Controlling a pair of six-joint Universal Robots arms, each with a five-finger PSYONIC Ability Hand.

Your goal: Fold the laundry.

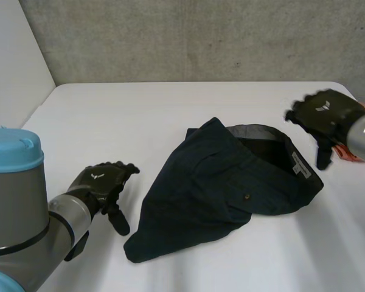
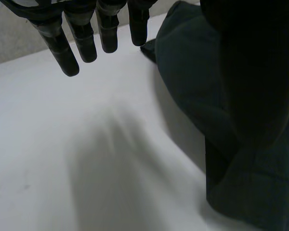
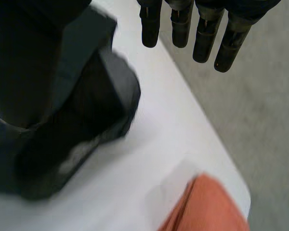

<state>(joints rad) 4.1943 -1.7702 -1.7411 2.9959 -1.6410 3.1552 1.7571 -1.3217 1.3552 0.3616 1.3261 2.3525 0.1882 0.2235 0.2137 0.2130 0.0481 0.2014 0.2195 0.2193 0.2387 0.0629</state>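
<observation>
- Left robot hand [image 1: 102,182] hovers beside the garment [image 1: 213,194], off its near corner, fingers straight, empty; right robot hand [image 1: 325,115] hangs by the waistband [image 1: 261,131], fingers loosely spread, likewise empty.
- White worktop [image 1: 140,115] carries the garment at its middle, crumpled in a rough half-fold.
- Cloth looks soft, light and limp: best pinched at the waistband corners.
- Orange item [image 3: 209,207] lies beside the right robot hand.

Even diffuse light; white table [image 1: 140,115] bright; soft shadow edging dark garment [image 1: 213,188].
</observation>
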